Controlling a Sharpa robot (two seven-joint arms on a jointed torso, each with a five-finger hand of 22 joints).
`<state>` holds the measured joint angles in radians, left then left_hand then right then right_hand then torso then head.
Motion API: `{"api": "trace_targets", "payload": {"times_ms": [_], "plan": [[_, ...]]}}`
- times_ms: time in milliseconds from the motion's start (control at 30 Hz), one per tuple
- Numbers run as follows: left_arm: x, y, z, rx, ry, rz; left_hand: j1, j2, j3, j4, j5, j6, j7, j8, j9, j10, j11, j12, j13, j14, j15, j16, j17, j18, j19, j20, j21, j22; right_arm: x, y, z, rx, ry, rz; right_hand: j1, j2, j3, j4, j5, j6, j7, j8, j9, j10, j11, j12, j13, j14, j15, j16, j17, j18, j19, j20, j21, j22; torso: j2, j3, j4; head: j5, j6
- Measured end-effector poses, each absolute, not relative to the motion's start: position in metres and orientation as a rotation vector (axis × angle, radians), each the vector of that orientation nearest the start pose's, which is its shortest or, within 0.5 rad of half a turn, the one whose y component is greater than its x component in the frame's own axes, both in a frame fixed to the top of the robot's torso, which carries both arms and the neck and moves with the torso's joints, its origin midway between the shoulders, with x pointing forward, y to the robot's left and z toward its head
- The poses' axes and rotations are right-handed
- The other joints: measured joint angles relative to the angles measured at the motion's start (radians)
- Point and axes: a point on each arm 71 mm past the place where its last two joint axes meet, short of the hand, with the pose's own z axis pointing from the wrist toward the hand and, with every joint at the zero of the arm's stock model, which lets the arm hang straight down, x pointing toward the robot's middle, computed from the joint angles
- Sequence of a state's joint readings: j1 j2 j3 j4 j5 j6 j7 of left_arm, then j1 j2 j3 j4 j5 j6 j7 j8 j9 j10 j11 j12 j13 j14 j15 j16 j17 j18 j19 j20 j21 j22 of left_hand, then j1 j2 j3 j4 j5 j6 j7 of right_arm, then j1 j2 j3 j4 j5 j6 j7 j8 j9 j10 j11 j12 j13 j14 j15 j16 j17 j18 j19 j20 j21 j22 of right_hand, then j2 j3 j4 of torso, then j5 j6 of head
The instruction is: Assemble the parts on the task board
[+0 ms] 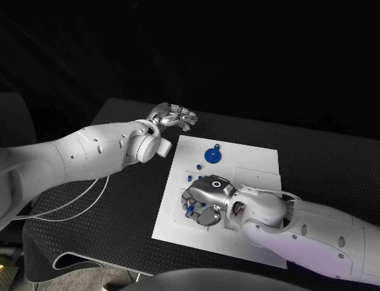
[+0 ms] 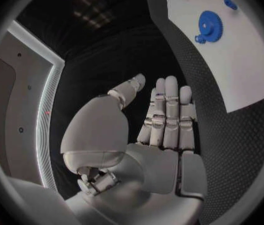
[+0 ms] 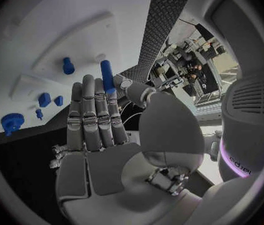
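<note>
Blue parts are scattered rather than joined, so I judge the assembly to be at an early stage. In the head view the task board carries one gear just beyond the right hand, and a few small pieces lie between the two. More blue shows under that hand's fingers, too hidden to count. The left hand hovers off the board, beyond its far corner.

In the left wrist view the left hand is spread flat with nothing in it. The gear lies well ahead of its fingertips on the board, with one small piece farther on.

In the right wrist view the right hand appears to pinch one peg between thumb and a fingertip (the other fingers stay straight). Ahead of the fingertips one stud stands on the board. Off to the side of the fingers lie three small pieces and the one gear. That makes six parts counted here. Seating the held peg looks like the step in hand, and the rest remains undone.
</note>
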<state>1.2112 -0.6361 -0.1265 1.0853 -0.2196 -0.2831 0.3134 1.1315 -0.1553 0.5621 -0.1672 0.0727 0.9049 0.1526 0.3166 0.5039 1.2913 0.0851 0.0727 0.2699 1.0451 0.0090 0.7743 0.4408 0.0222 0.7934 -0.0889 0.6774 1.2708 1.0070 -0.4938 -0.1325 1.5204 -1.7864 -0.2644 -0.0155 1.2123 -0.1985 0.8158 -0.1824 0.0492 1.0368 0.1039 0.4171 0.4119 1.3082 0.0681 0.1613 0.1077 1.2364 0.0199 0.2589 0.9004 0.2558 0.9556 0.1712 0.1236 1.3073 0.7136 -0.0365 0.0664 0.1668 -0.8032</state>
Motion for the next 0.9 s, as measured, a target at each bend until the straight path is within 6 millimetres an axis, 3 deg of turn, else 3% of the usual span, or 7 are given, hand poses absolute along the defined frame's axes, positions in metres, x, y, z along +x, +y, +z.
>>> {"api": "trace_targets", "payload": {"times_ms": [900], "plan": [[0.5522,0.2361,-0.2264,-0.939,1.538,-1.202,0.000,0.000,0.000,0.000,0.000,-0.003,0.004,0.000,-0.001,0.000,0.000,0.000,0.000,0.000,0.000,0.000,0.002,0.000,0.002,0.002,-0.004,0.001,0.3842,-0.0222,-0.2865,-0.736,1.681,0.953,-0.003,0.003,-0.003,-0.008,0.000,0.001,-0.001,0.000,0.001,0.000,0.000,0.000,0.001,0.000,0.000,0.000,0.002,0.000,0.000,0.000,0.000,0.000,-0.001,0.0000,-0.0006,0.005,-0.010]]}}
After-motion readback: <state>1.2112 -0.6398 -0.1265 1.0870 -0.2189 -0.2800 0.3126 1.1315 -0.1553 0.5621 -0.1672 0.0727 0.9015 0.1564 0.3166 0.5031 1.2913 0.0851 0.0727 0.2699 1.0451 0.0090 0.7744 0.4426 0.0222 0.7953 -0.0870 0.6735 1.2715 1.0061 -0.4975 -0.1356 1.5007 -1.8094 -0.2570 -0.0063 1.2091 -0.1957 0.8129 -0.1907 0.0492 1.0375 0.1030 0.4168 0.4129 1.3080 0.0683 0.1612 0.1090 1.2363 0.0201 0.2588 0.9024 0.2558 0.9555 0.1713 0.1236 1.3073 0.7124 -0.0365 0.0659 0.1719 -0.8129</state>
